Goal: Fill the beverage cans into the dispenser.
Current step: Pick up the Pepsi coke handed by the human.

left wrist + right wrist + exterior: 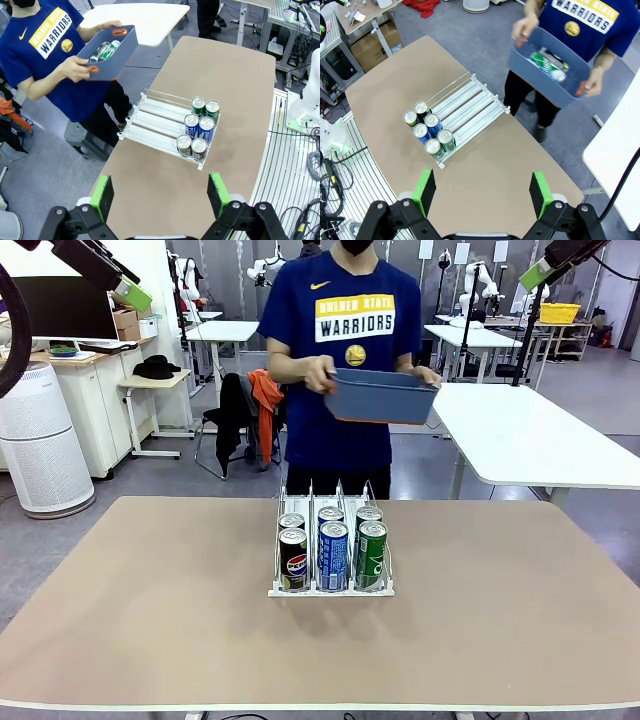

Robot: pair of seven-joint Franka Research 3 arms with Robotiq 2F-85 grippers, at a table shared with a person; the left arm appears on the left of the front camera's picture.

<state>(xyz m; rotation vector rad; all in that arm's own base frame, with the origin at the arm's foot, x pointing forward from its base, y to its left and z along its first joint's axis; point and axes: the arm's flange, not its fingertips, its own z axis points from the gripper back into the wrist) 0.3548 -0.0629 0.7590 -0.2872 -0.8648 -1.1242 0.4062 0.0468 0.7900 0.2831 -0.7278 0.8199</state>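
The dispenser (330, 591) stands mid-table with several beverage cans (333, 555) at its near end: black in the left lane, blue in the middle, green on the right. Its far lanes (152, 120) are bare. More cans (104, 49) lie in a blue-grey bin (380, 397) that a person holds in both hands beyond the far edge. My left gripper (161, 195) hangs open high above the table, and so does my right gripper (482, 192). Both also show at the top corners of the front view, the left gripper (133, 296) and the right gripper (536, 275).
The tan tabletop (150, 620) is bare around the dispenser. The person stands at the far side, behind the rack. A white table (540, 440) sits behind on the right. A white air purifier (40, 440) stands on the floor at the left.
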